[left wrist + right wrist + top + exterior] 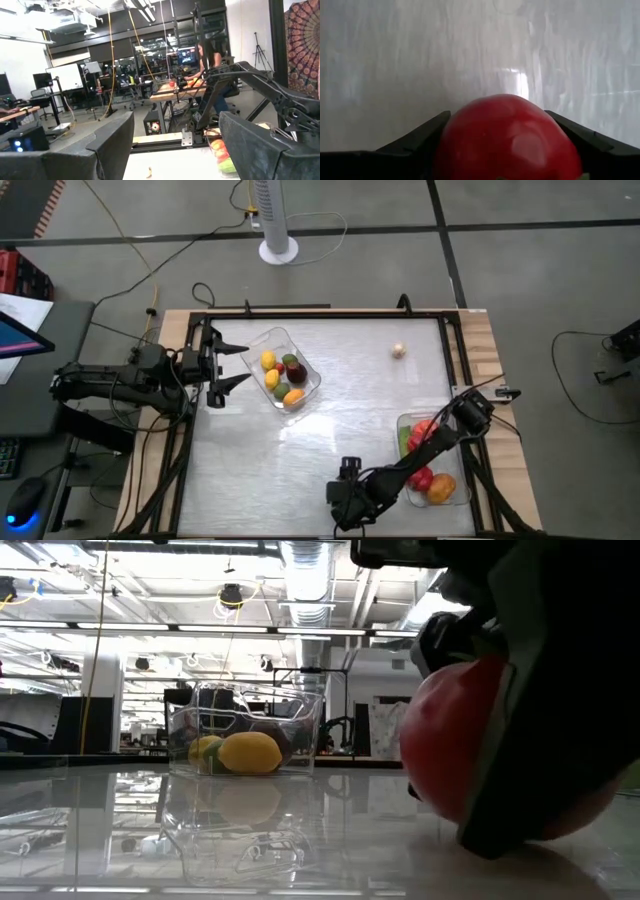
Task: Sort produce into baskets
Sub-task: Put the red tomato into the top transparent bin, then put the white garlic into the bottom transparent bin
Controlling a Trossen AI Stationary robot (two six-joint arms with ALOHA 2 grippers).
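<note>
Near the bench's (pixel 300 460) front edge, the right gripper (pixel 507 150) clamps a red apple (pixel 507 137) between its fingers. Its arm crosses the right basket (pixel 455 495). Farther off, the left gripper (pixel 232 367) gapes beside the left basket (pixel 312 375); a small pale piece (pixel 399 351) lies alone.

The red fruit (pixel 507 137) was cut off by the right wrist picture's lower edge, its sides covered by the right gripper's fingers (pixel 415 145). From above, that arm hid much of the near basket (pixel 462 498). The small pale piece (pixel 399 351) on the worktop (pixel 330 420) was too small to identify.
</note>
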